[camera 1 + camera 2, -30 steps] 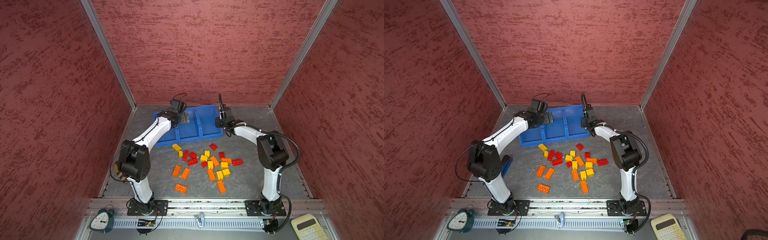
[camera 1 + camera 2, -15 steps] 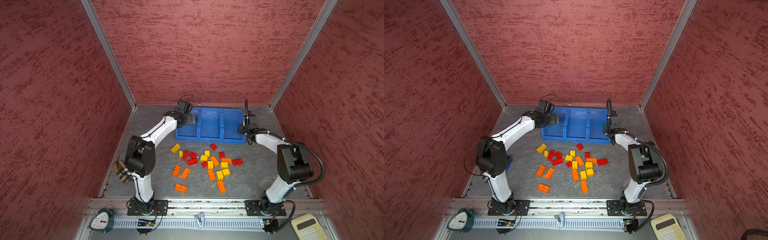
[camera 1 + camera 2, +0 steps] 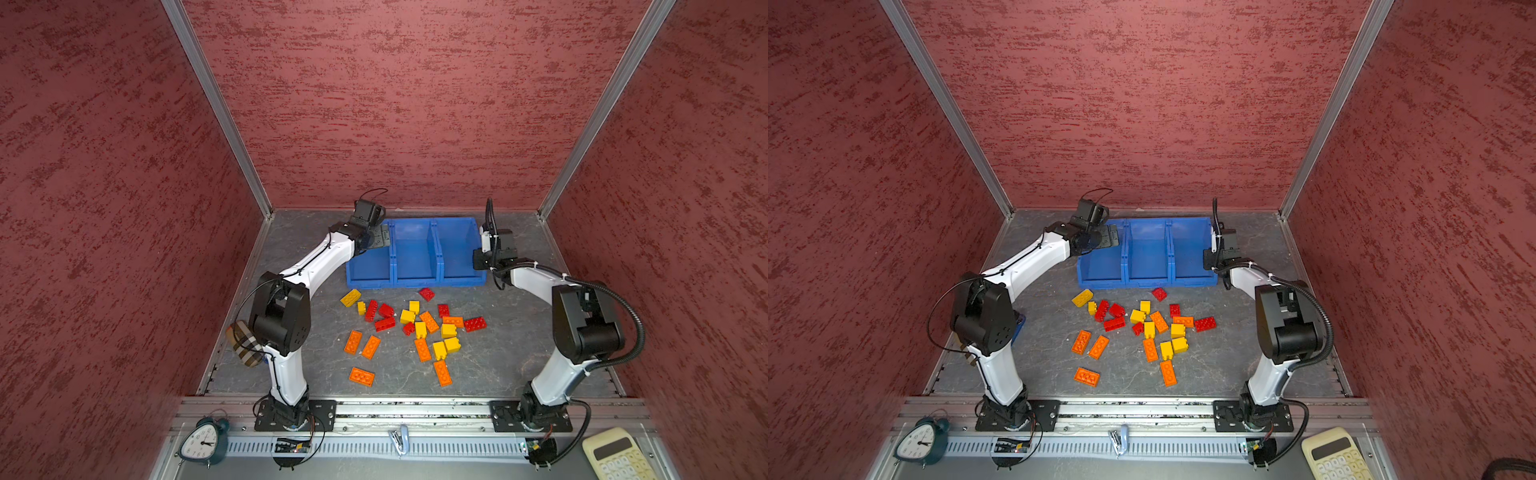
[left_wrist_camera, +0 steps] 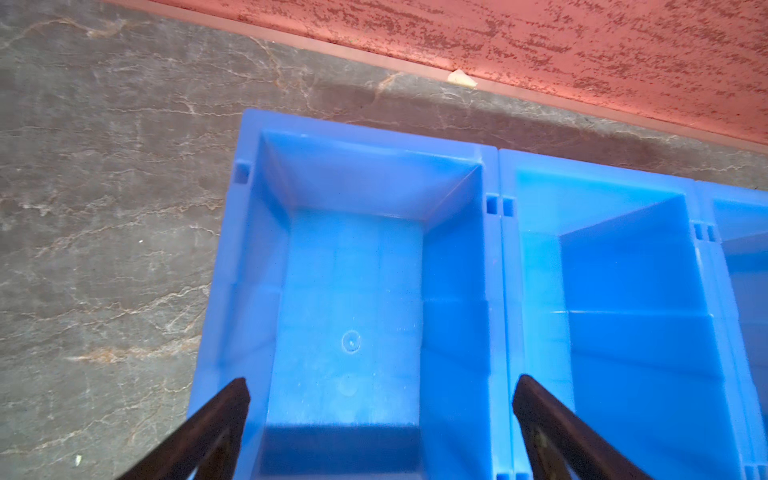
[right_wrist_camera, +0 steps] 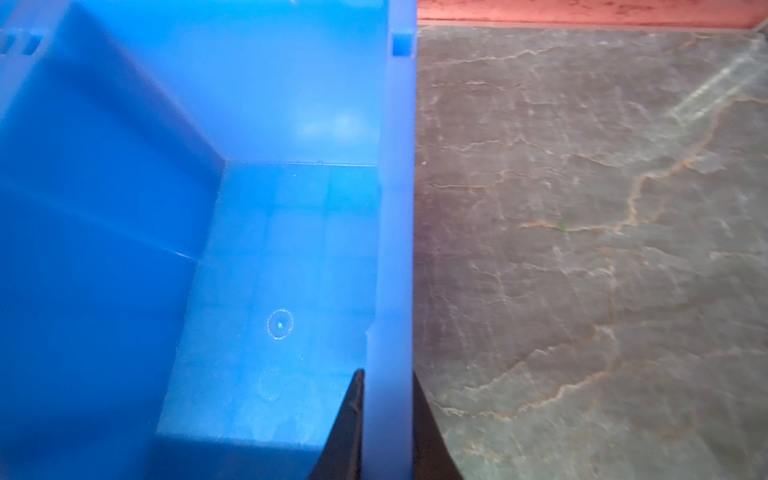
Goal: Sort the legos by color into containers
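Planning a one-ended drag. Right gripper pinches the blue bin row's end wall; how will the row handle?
Probably light: the blue bin row looks empty, so it should slide readily on the smooth table. Likely stiff, moving as one: moulded walls, joined rims. Pinched by the right gripper at one end only, it may yaw.
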Robot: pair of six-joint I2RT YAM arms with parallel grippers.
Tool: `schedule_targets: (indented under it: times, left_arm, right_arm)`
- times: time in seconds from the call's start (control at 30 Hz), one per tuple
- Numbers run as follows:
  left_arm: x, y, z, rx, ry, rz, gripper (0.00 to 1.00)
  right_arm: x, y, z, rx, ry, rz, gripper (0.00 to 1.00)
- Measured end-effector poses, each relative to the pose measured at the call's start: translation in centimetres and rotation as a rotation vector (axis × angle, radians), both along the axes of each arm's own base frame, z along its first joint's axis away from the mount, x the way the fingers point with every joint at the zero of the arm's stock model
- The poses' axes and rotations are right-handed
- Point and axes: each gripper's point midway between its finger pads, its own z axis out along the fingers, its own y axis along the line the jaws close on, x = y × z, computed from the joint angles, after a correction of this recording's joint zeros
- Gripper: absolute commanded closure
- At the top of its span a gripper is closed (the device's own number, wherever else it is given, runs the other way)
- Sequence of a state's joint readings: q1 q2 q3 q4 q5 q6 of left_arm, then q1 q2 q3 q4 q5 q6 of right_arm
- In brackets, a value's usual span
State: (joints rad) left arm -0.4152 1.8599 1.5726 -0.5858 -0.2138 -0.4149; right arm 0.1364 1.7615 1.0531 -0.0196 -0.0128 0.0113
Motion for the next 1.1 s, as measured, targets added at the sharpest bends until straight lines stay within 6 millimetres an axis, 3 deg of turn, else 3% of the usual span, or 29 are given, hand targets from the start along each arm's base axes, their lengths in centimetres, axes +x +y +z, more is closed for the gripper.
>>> schedule_targets:
  times: [0.17, 0.23, 0.37, 0.5, 0.57, 0.77, 0.87, 1.03, 1.1]
  left_arm:
    - [-0.1, 0.6, 0.0, 0.008, -0.001, 0.014, 0.01]
    - [-0.1, 0.7, 0.2, 0.009, -0.005, 0.017, 0.01]
    - [-0.4, 1.1, 0.5, 0.008, -0.011, 0.025, 0.01]
    - [-1.9, 2.1, 1.0, 0.009, -0.010, 0.053, 0.01]
    - [-3.5, 3.0, 1.2, 0.013, -0.007, 0.077, 0.01]
    - [-9.0, 5.6, 1.5, 0.005, 0.018, 0.106, 0.00]
    - [-11.3, 6.6, -0.3, -0.024, 0.087, 0.110, 0.01]
    - [-14.6, 8.8, -7.3, -0.137, 0.286, 0.152, 0.07]
    - [-16.0, 8.6, -9.4, -0.174, 0.337, 0.133, 0.09]
  right_arm:
    - [0.4, 0.3, 0.1, 0.008, -0.001, 0.009, 0.82]
    - [0.4, 0.3, 0.1, 0.017, 0.000, -0.001, 0.77]
    - [0.2, 0.4, 0.3, 0.036, 0.005, -0.017, 0.45]
    - [-0.3, 0.3, 1.7, 0.047, -0.005, -0.037, 0.26]
    - [-0.6, 0.1, 3.2, 0.051, -0.028, -0.054, 0.01]
    - [-2.1, -1.1, 6.9, 0.078, -0.110, -0.138, 0.01]
    - [-2.8, -1.6, 7.4, 0.089, -0.126, -0.172, 0.01]
    - [-3.1, -1.8, 7.3, 0.101, -0.127, -0.196, 0.01]
    - [-3.0, -1.8, 7.4, 0.103, -0.132, -0.198, 0.01]
